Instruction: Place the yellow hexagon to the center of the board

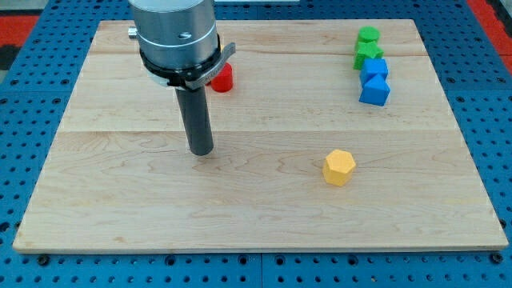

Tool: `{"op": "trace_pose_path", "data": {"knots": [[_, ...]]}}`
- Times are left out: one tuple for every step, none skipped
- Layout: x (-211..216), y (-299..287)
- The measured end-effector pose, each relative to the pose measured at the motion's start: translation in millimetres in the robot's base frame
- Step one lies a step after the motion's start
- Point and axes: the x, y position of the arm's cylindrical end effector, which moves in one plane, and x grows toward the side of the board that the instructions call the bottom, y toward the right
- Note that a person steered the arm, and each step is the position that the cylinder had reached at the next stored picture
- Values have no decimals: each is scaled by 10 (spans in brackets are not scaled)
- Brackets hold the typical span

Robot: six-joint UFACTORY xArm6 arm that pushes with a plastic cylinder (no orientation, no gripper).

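Observation:
The yellow hexagon (339,167) lies on the wooden board (120,200), right of the middle and toward the view's bottom. My tip (201,151) rests on the board left of the middle, well to the left of the hexagon and slightly higher in the view. Nothing lies between them.
A red block (223,78) sits just behind the arm's housing, partly hidden. At the view's top right stand two green blocks (368,35) (369,54) and two blue blocks (374,70) (374,91) in a column. A blue pegboard (496,96) surrounds the board.

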Motion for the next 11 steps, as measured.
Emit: {"op": "trace_pose_path", "data": {"knots": [[284, 366], [698, 1065], [740, 1656], [571, 1818], [272, 1820], [492, 2580], [228, 2425], [-194, 1854], [-679, 1324], [-436, 1187], [-458, 863]]}}
